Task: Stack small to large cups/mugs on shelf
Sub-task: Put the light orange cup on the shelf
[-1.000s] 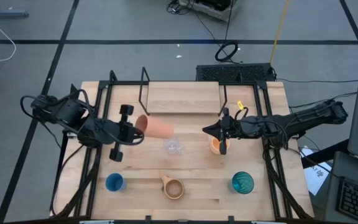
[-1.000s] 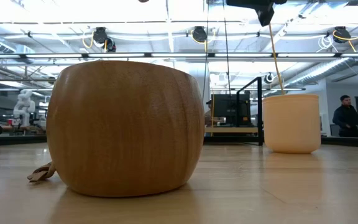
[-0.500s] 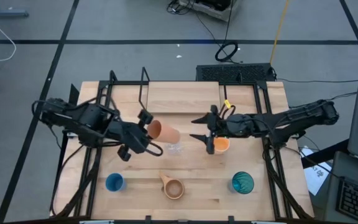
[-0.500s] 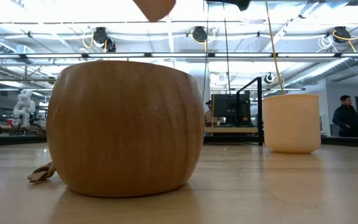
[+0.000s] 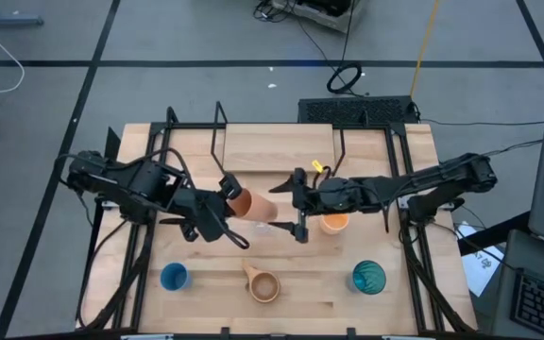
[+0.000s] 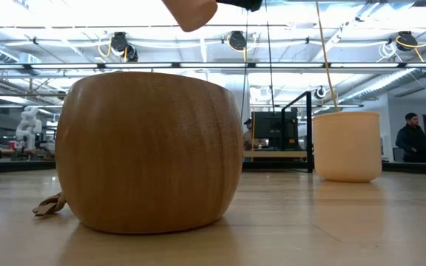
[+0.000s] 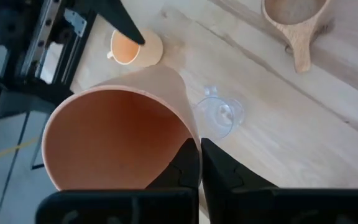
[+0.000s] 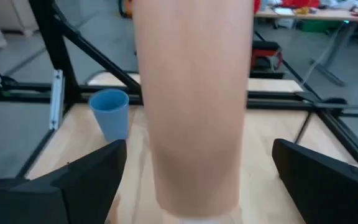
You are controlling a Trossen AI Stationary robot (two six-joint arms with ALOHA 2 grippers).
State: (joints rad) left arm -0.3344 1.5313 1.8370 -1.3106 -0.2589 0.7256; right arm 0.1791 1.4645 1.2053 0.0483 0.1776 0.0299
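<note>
My left gripper point(image 5: 227, 200) is shut on a large orange cup point(image 5: 253, 204), which lies on its side in the air over the middle of the table. My right gripper point(image 5: 297, 208) stands open at the cup's base end, its fingers point(image 8: 86, 180) either side of the cup point(image 8: 191, 93) and apart from it. A small orange cup point(image 5: 334, 223) and a clear cup point(image 5: 266, 228) stand on the table. The blue cup point(image 5: 174, 277), tan mug point(image 5: 263, 284) and teal tumbler point(image 5: 368, 277) stand along the near edge. The shelf point(image 5: 277, 146) is at the far middle. My left gripper pinches the large orange cup's wall at its rim point(image 7: 188, 144), one finger inside the mouth and one outside. The fingers come steeply down from the table's left. The cup is lifted clear, on its side, with its base pointing toward the right arm.
Black rod frames point(image 5: 149, 189) run along the table's left and right sides. In the low view the tan mug point(image 6: 150, 151) fills the foreground and the small orange cup point(image 6: 346, 145) stands behind it. A person point(image 6: 413, 140) stands far off in the room.
My right gripper has opened wide and gone toward the table's left, away from the small orange cup, which stays standing on the table. My left gripper has moved the large orange cup a little toward the table's right, and its base now lies close to the right fingers.
</note>
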